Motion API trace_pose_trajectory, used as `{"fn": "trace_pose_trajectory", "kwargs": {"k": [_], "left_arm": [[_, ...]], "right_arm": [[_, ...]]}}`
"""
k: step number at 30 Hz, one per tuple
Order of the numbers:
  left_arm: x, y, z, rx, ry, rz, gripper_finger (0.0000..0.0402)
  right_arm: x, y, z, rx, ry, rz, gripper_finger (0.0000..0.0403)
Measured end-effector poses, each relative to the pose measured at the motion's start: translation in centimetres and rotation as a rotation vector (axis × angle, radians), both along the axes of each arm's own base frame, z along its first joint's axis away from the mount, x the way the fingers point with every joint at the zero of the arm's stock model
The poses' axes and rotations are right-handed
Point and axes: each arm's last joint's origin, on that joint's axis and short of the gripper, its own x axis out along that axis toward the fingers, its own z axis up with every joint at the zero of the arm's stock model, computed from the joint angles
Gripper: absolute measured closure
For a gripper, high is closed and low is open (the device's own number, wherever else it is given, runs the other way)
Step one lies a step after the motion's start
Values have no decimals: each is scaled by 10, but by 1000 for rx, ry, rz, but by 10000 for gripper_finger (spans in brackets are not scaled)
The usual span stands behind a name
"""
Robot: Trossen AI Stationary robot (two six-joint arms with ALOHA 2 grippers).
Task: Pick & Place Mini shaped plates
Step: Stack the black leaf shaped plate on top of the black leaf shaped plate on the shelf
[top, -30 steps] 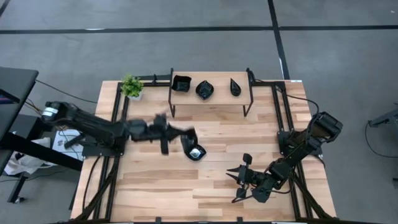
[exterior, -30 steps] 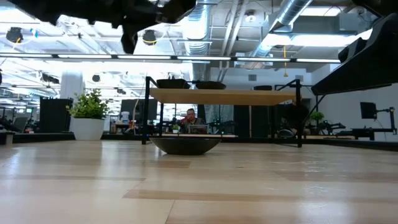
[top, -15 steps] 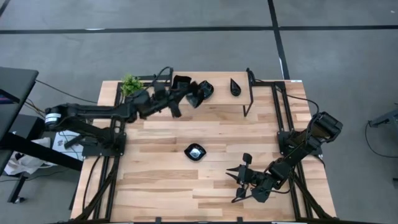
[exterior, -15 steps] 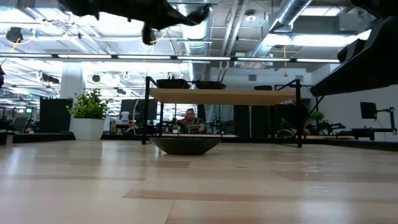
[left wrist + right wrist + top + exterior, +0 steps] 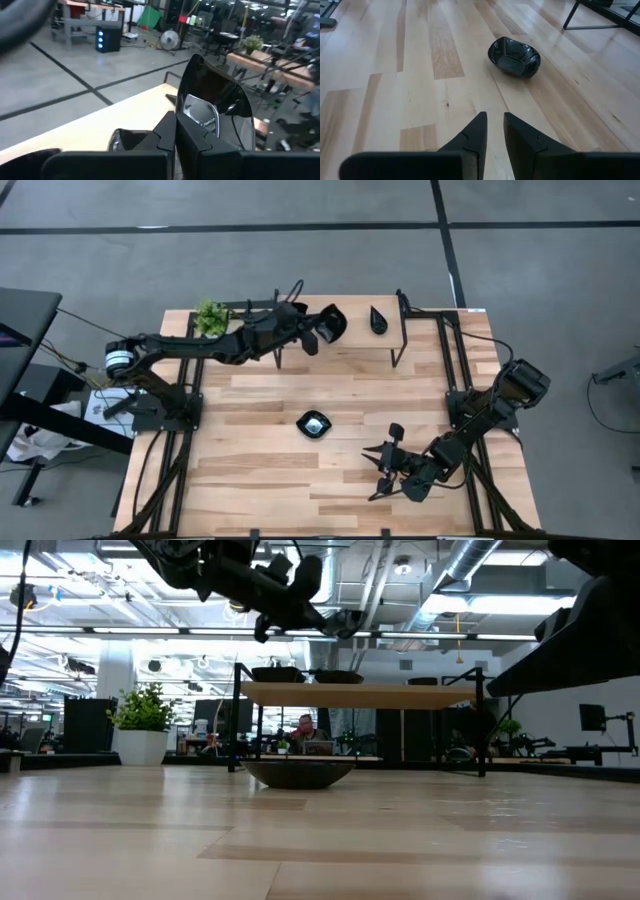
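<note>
Pinching glossy black plate (image 5: 215, 107), wooden shelf (image 5: 340, 340)

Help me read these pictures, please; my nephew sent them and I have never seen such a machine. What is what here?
It is a robot with two dark arms at a wooden table. One picture looks straight down, one looks level across the tabletop, and two come from cameras on the arms' wrists.

The left claw is shut on a small black dish, held above a little shelf at the table's far edge. Another dish lies on that shelf, and a small green plant stands beside it.

One more black dish sits alone on the table's middle. The right claw waits low near the front, a narrow gap between its fingers, holding nothing.
</note>
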Motion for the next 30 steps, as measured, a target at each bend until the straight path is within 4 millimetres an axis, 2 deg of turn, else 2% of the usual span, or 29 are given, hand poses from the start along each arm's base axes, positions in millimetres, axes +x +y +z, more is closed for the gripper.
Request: {"fn": "trace_pose_trajectory", "kwargs": {"k": [10,26,30], "left_arm": [[-1,2,-4,51,54,16,395],[-4,26,-21,-52,28,116,395],[-3,28,-24,-55,36,120,380]], "right_arm": [[0,0,0,-20,5,11,343],[3,-3,0,-22,7,-5,343],[3,-4,0,-21,7,-7,343]]}}
